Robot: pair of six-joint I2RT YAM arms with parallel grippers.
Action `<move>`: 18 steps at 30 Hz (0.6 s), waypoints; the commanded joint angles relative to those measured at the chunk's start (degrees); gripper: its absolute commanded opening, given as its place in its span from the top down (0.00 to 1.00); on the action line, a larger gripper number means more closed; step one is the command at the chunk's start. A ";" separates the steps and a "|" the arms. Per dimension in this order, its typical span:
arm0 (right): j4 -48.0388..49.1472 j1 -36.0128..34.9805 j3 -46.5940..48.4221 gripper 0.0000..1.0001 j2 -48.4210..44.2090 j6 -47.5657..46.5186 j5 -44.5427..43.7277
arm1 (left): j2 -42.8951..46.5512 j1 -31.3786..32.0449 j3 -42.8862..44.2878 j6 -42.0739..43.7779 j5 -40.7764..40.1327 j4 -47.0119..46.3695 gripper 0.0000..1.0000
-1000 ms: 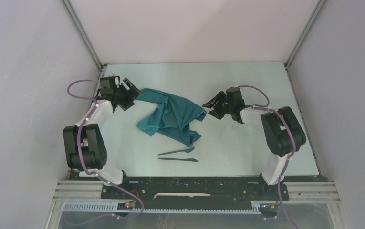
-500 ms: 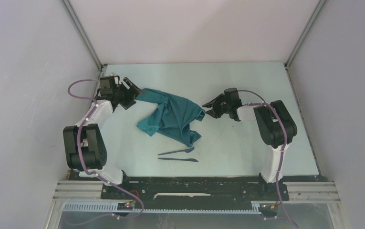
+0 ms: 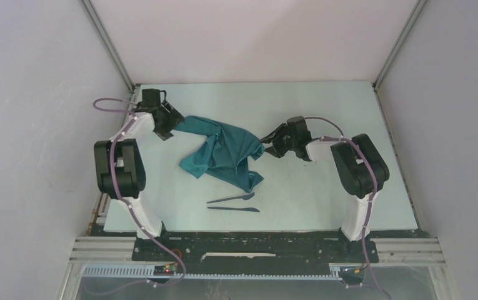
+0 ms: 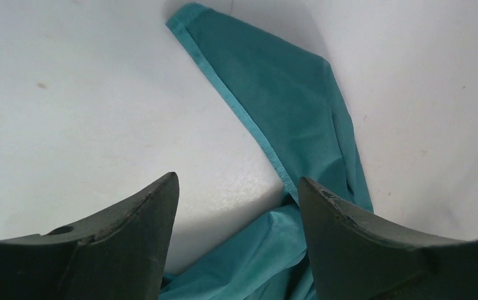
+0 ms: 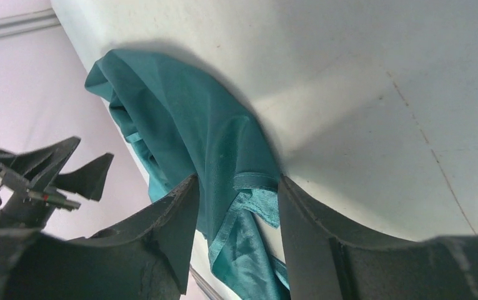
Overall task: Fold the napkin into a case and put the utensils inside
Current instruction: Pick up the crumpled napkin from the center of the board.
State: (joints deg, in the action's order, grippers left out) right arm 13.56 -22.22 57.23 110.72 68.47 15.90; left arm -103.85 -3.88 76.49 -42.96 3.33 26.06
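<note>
Pale tabletop [image 3: 317,187]: napkin [image 3: 227,150] loose between wide jaws of left gripper [image 4: 237,179], half-open jaws of right gripper [image 5: 237,180]

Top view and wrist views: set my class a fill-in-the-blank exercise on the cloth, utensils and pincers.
The soft teal-green cloth napkin lies crumpled, with ___ slim dark plastic utensils side by side near it.
The left pincer stands ___.
At the right pincer, the napkin's corner lies ___ the jaws.
Missing words: two; open; between.
</note>
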 commanded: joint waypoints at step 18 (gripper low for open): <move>6.71 -0.76 0.88 0.35 1.25 -3.42 2.31 | -19.48 2.91 21.29 -15.12 -13.31 7.28 0.01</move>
State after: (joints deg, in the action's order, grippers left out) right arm 18.00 -22.28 56.88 110.80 65.95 18.09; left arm -120.42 -0.64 93.47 -58.92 -7.38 32.25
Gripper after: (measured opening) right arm 0.644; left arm 0.948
